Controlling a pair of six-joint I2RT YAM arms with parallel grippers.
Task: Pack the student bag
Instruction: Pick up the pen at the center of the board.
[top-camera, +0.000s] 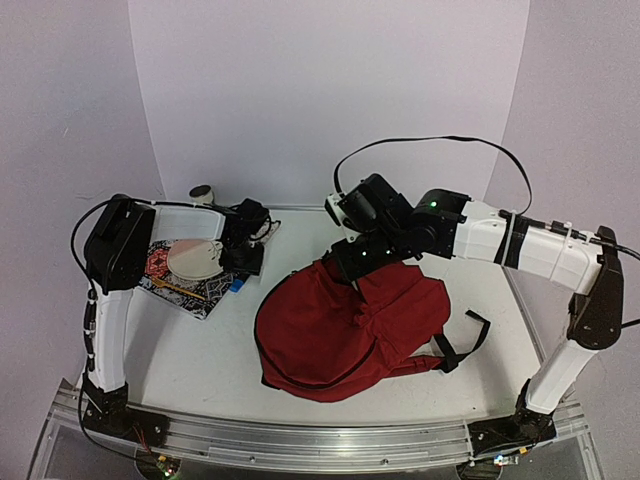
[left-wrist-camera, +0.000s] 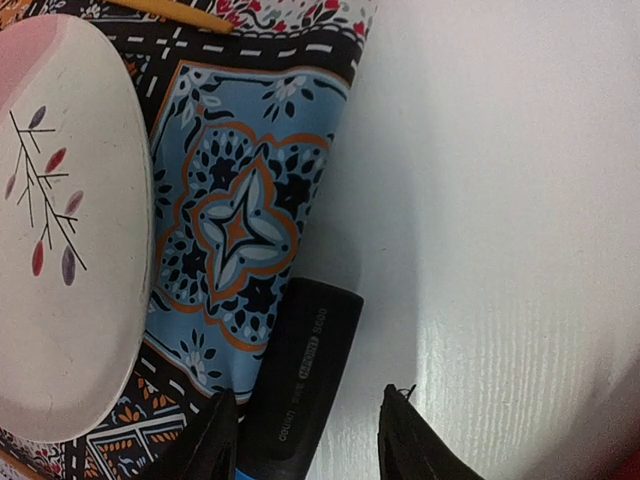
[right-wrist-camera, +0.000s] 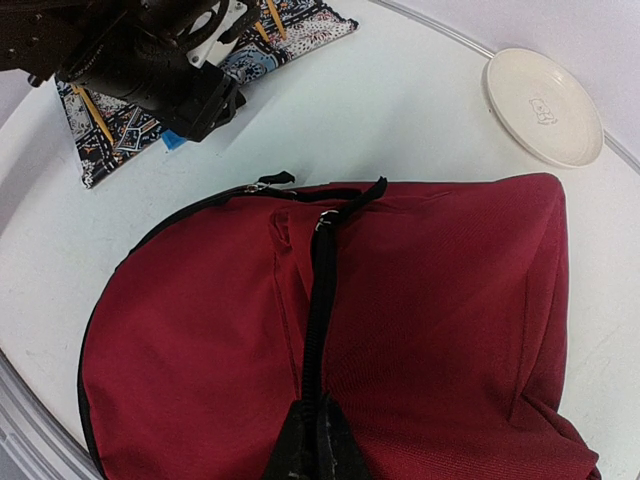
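Note:
The student bag is a dark-red backpack lying in the middle of the table, also in the right wrist view. My right gripper is shut on its black zipper strip and holds the bag's upper edge. My left gripper is low at the left, over the edge of a patterned cloth. Its jaws are open, one on each side of a black marker-like bar with a blue end. Neither finger visibly presses the bar.
A white plate with a branch motif lies on the patterned cloth, and a wooden utensil lies beside it. A plain white dish sits near the table's rim. A small round cup stands at the back left. Black straps trail right of the bag.

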